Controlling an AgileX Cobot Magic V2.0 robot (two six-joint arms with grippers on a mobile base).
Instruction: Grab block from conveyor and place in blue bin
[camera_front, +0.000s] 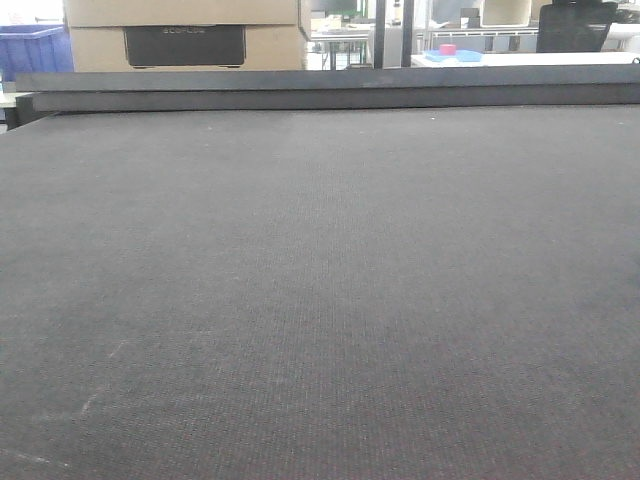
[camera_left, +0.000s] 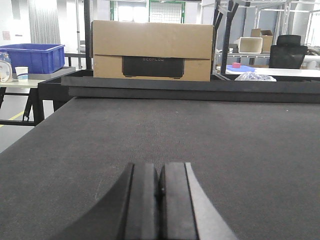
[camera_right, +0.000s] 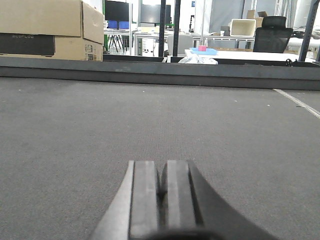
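- Front view: the belt (camera_front: 320, 300), dark grey and finely woven, fills nearly the whole picture. Faint white scuffs mark it at 7 o'clock.
- A dark rail (camera_front: 320, 88) runs straight across the belt's far edge at 12 o'clock.
- The blue block shows in none of the three views.
- Left wrist view: the left hand (camera_left: 159, 172) sits at 6 o'clock over the belt. Its two black fingers are pressed together with nothing between them.
- Right wrist view: the right hand (camera_right: 161, 175) sits at 6 o'clock over the belt, also closed and empty.
- Whether either hand touches the belt cannot be told.
- The bin (camera_left: 35, 56), blue, stands on a grey desk (camera_left: 47, 75) at 10 o'clock in the left wrist view, beyond the belt's far left corner. A paper cup (camera_left: 22, 73) stands just beside it.
- A cardboard box (camera_left: 152, 50) stands behind the rail at 12 o'clock.
- At 1 o'clock in the right wrist view, well beyond the rail, a pink block (camera_right: 202, 48) sits on a light blue tray (camera_right: 212, 51) on a white desk (camera_right: 240, 56).
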